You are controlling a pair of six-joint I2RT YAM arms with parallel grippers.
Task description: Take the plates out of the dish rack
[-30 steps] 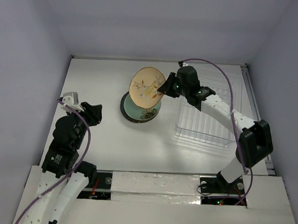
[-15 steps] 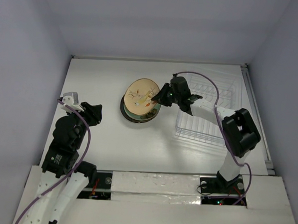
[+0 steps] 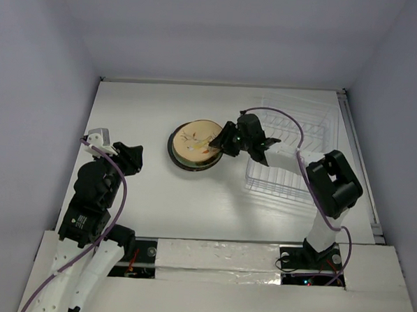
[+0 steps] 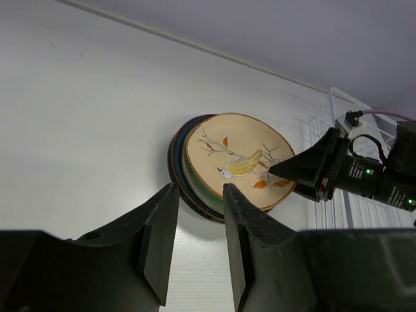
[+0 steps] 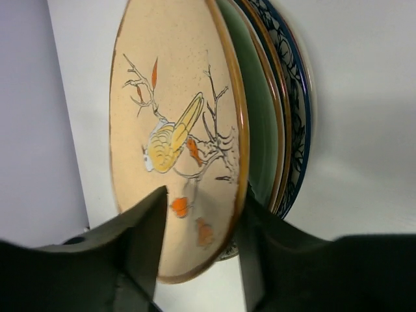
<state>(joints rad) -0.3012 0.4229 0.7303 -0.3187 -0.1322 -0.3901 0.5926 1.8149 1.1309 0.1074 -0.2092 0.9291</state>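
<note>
Top view: tan plate (image 3: 194, 140) with the bird-and-branch drawing sits uppermost on the stack, near mid-tabletop (image 3: 150, 195). The right fingers (image 3: 225, 139) are clamped on its rim at the plate's 3 o'clock edge. Right wrist view: right fingers (image 5: 140, 250) pinch the tan plate (image 5: 175, 117) from both faces; a narrow gap shows between it and the pale green plate (image 5: 263, 146) beneath on the gripped side, so it looks slightly tilted, though whether the far edge touches cannot be told. Behind these, brown-rimmed plate edges and the rim of a dark patterned plate (image 5: 300, 110) show. The dish rack (image 3: 284, 179) stands at 3 o'clock from the stack, just beside it; its clear wire is faint, and its middle is covered by the right arm. Left wrist view: left fingers (image 4: 159, 240) are spread apart, holding nothing, and cut off at the bottom edge. The tan plate (image 4: 237, 159) lies beyond them. In the top view the left fingers (image 3: 129, 156) sit at 9 o'clock from the stack, well apart.
</note>
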